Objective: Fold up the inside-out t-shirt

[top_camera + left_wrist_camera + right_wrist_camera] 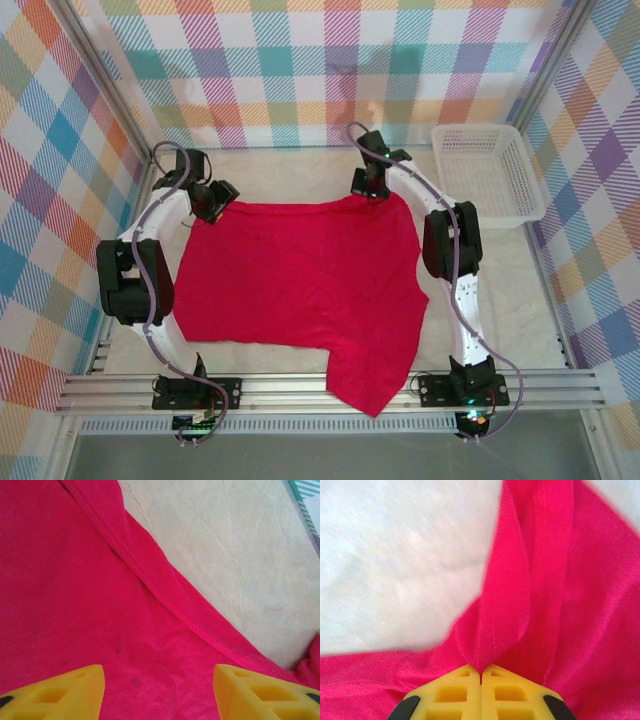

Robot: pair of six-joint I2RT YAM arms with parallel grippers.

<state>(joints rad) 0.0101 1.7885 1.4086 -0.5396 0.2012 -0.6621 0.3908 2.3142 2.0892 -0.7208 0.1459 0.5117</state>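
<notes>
- The right gripper (480, 672) is clamped tight: its yellow fingers (455, 692) meet with no gap, and a narrow ridge of red cloth rises straight out from between them
- That pinched ridge is a stitched edge of the t-shirt (570, 605), which bunches into soft folds on either side of the fingers, with pale table (395, 555) showing past it
- From above, the right gripper (372, 185) sits at the far right corner of the shirt, where the cloth comes up to a small peak
- The left gripper (159, 675) stands wide, its two yellow fingers (75, 690) well apart with flat red cloth between them and nothing pinched; whether the tips touch the fabric I cannot tell
- Just ahead of those fingers a hemmed edge of the t-shirt (75, 580) runs on a slant, with the bare table (240, 555) beyond it
- From above, the left gripper (215, 200) is at the shirt's far left corner
- The t-shirt (290, 280) lies spread mostly flat between the two arms; one pointed part at the near right hangs over the metal rail (300, 385) at the table's near edge
- A white basket (485, 165) sits at the far right of the table (300, 165) — apart from the shirt
- Checked walls (330, 70) in pastel colours close in the table on three sides
</notes>
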